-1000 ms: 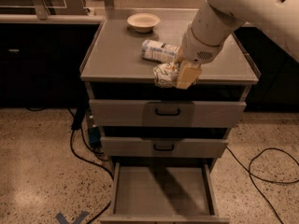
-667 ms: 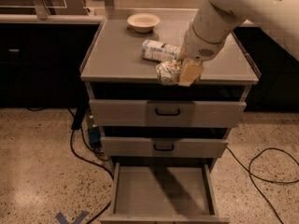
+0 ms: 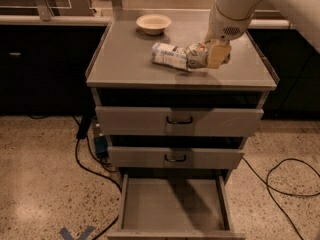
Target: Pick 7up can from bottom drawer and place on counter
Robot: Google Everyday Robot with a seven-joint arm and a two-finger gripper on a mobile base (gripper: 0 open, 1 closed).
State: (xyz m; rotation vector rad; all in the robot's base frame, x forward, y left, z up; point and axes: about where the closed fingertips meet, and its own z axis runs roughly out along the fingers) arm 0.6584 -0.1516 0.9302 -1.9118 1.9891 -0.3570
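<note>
silvery 7up can (image 3: pixel 196 55) in claw (image 3: pixel 208 57) over counter (image 3: pixel 127 64)

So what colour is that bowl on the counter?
The bowl is plain cream, per the camera view. The gripper is closed on the can, nearer the counter's front.

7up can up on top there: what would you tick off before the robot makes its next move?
1. 7up can out of the bottom drawer: ok, it is up at the counter.
2. Can well inside the counter edges: ok, it is back from the front rim.
3. Can resting flat on the counter: cannot tell.
4. Gripper position: ok, low over the counter with the can in its grip.
5. Space around the can: not ok, it looks to be right up against the plastic bottle, which may get nudged.
6. Bowl out of the way: ok, it sits apart at the back.
</note>
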